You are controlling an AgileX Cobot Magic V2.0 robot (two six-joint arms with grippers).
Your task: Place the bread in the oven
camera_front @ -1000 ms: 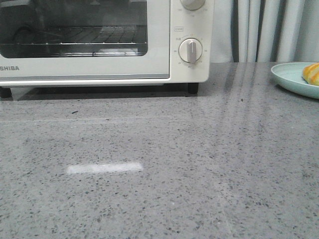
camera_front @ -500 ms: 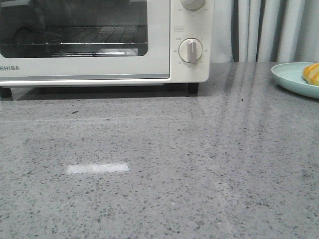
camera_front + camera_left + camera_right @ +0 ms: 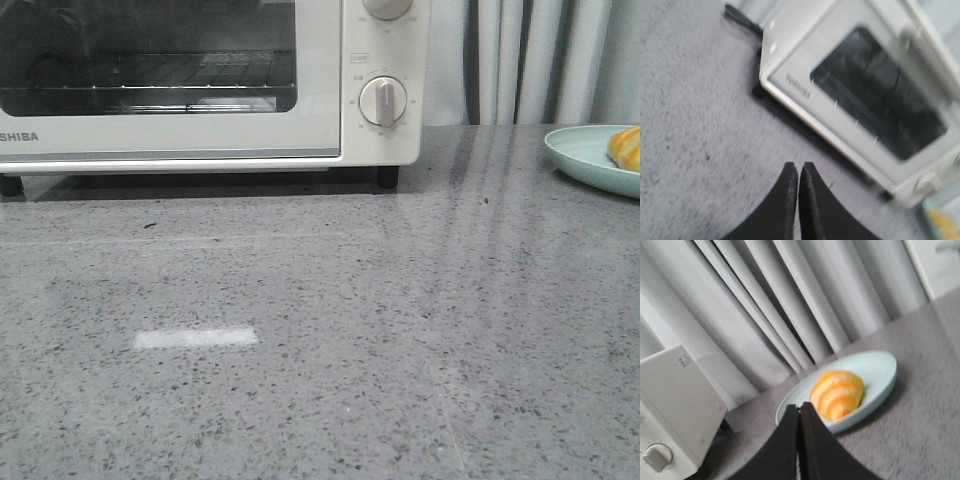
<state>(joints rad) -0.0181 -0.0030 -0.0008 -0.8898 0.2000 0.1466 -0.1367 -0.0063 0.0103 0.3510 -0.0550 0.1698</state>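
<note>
Almost nothing changes across the last second in the front view: the oven sits as it did with its glass door shut, the bread lies as before on the pale blue plate, and only the bright reflection strip on the grey counter is shorter than a second ago. That suggests the arms are only starting to move and the task is at its very beginning, with the door not yet opened and the bread not yet lifted.

The left gripper has its two black fingers pressed together, holding nothing. The oven lies ahead of its tips and a little to one side, near but apart, its lettered front edge closest; the blur in this view hints at motion.

The right gripper is likewise closed and empty. The bread sits just beyond its fingertips, slightly off to one side, resting on the plate near the curtain. By my judgement the fingers must part before reaching it.
</note>
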